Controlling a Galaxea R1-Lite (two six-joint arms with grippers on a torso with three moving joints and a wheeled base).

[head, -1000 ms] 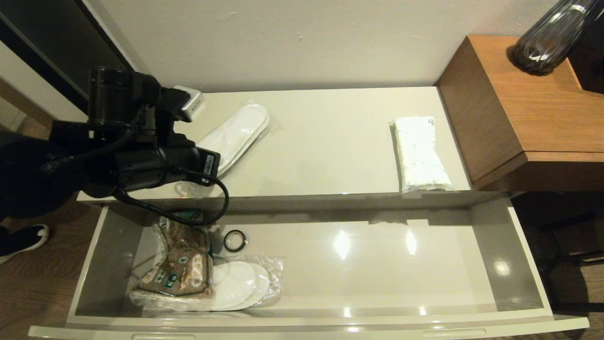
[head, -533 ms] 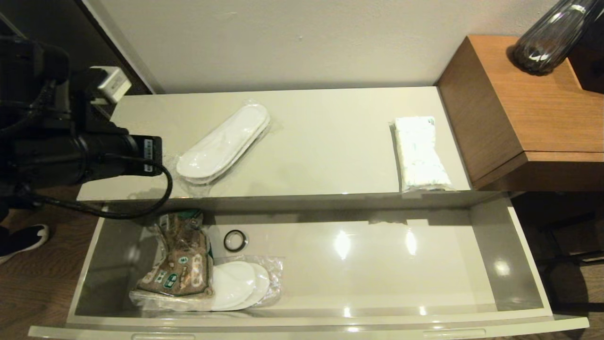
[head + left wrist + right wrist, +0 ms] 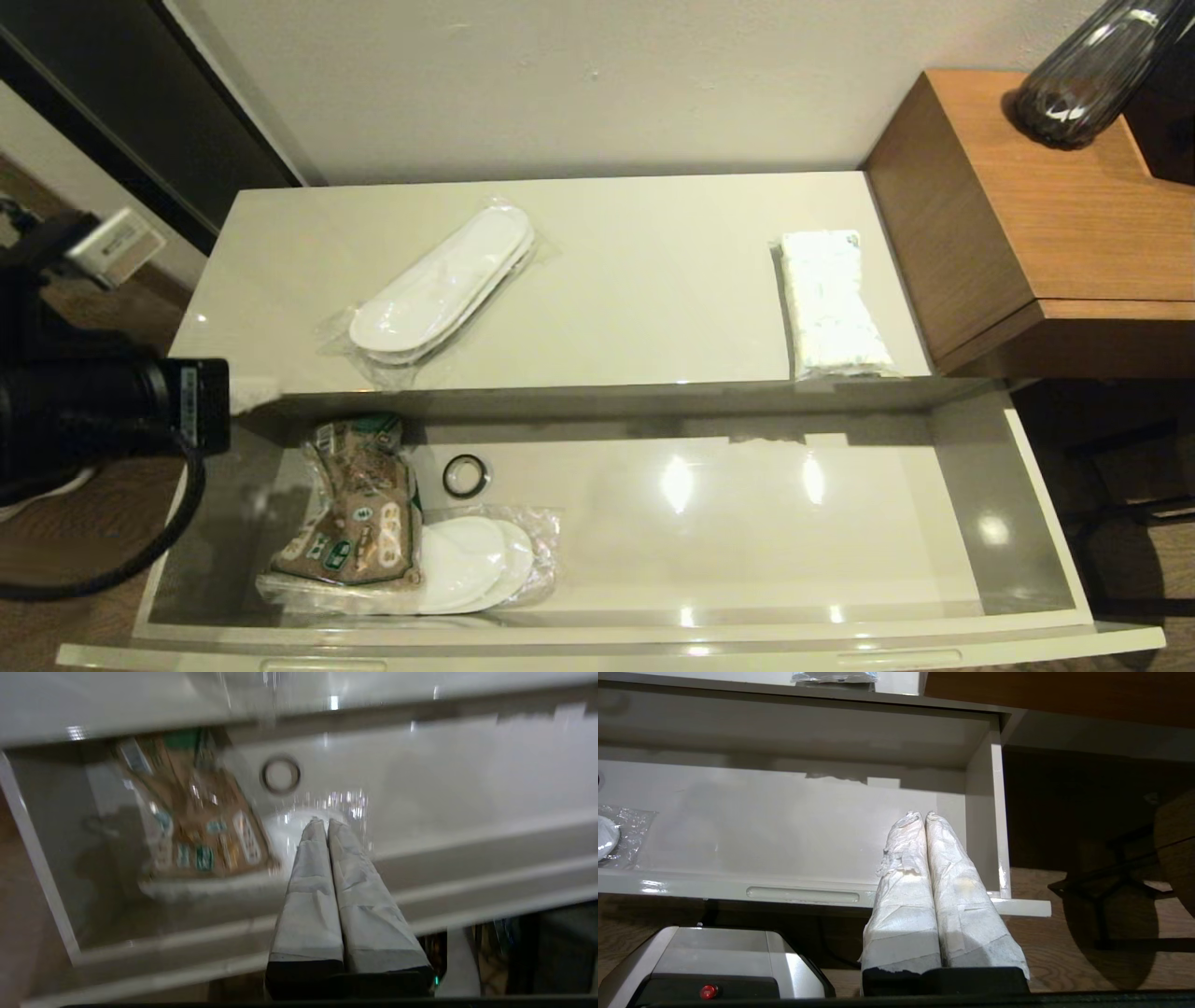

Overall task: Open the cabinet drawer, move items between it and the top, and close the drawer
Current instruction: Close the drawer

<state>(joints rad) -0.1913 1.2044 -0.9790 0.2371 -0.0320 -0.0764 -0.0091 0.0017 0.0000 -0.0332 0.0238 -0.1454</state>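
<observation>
On the glossy cream top (image 3: 653,280) lie plastic-wrapped flat slippers (image 3: 439,285), while the left gripper (image 3: 327,822), fingers pressed together, has withdrawn, seemingly empty.

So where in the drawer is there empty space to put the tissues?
The cabinet drawer is bare from the small black ring and the wrapped slippers all the way to its right wall. The left end is crowded: a brown printed packet lies on top of those slippers.
</observation>
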